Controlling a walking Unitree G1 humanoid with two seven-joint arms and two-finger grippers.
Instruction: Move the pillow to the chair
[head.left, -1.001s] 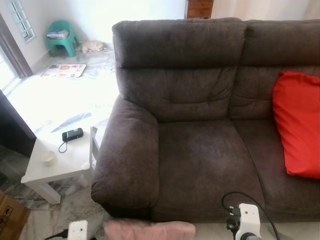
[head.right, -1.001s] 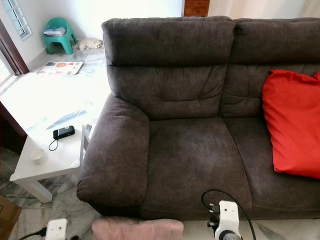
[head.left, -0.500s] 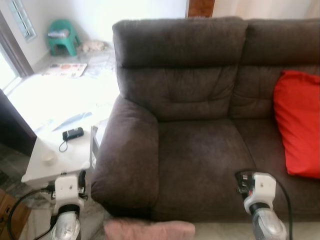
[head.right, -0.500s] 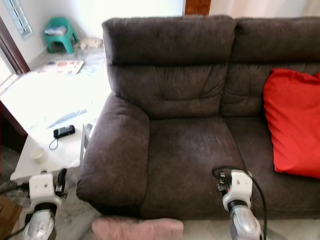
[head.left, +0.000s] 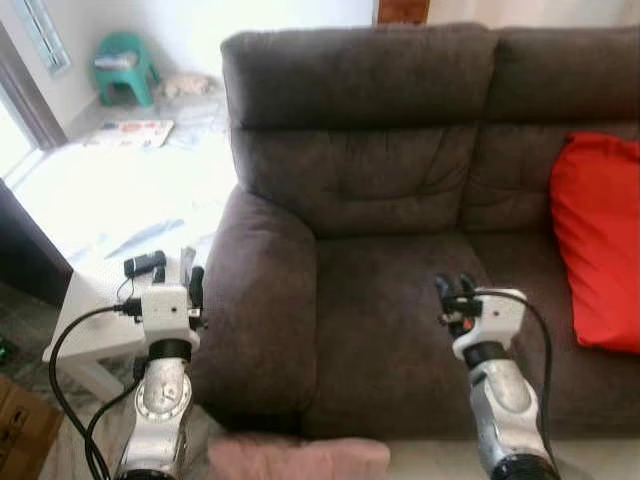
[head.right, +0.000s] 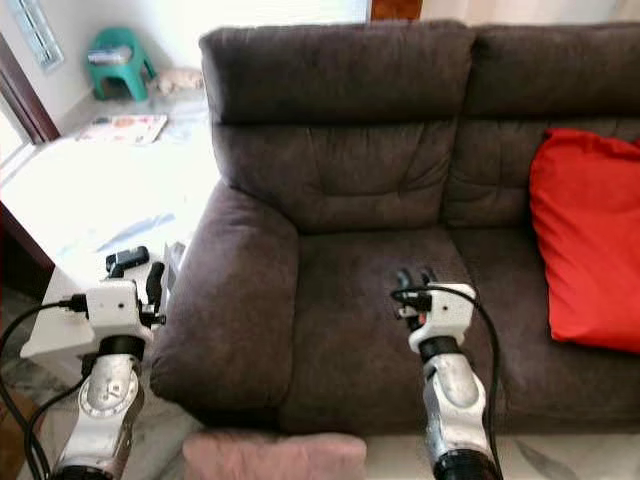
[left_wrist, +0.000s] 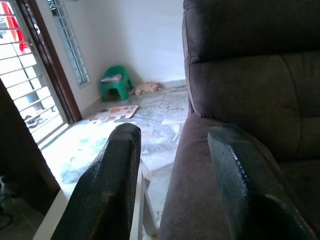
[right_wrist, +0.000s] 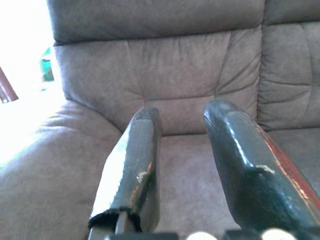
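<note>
Dark sofa (head.left: 400, 200), red pillow (head.left: 598, 240) leaning at its right end. Right gripper (head.left: 452, 290) over bare seat cushion, jaws apart; left gripper (head.left: 175, 280) beside armrest (head.left: 255, 300), jaws apart. White side table (head.left: 90, 320) left; green stool (head.left: 125, 65) far back.

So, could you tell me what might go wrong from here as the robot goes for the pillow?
The red pillow leans at the sofa's far right, well to the side of the open right gripper, so a reach from here may fall short or catch only a corner. The left gripper, also open, sits close by the sofa's armrest and above the white side table, where it could knock the small black device.
</note>
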